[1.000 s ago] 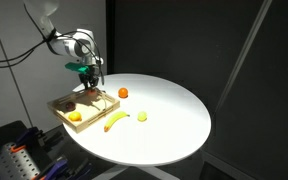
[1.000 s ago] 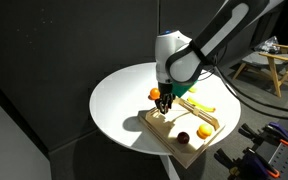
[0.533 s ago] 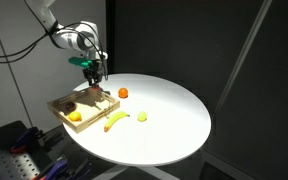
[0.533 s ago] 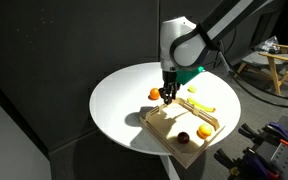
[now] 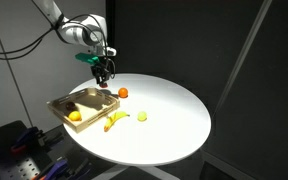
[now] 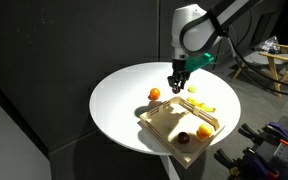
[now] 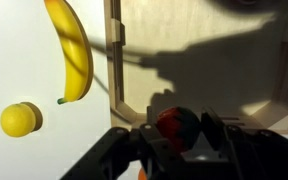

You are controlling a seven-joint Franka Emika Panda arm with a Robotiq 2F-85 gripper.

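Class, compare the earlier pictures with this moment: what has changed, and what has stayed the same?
The gripper, shut on a small red fruit, has lifted up out of the wooden tray and now hangs high above it. The grip is unchanged. The banana, yellow ball, orange fruit and tray stayed put.

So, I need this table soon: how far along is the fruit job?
Not done yet: banana, yellow fruit and orange fruit lie on the table outside the tray. In hand: the claw, risen off the tray, grips a small red fruit. Left: an orange piece and a dark one in the tray.
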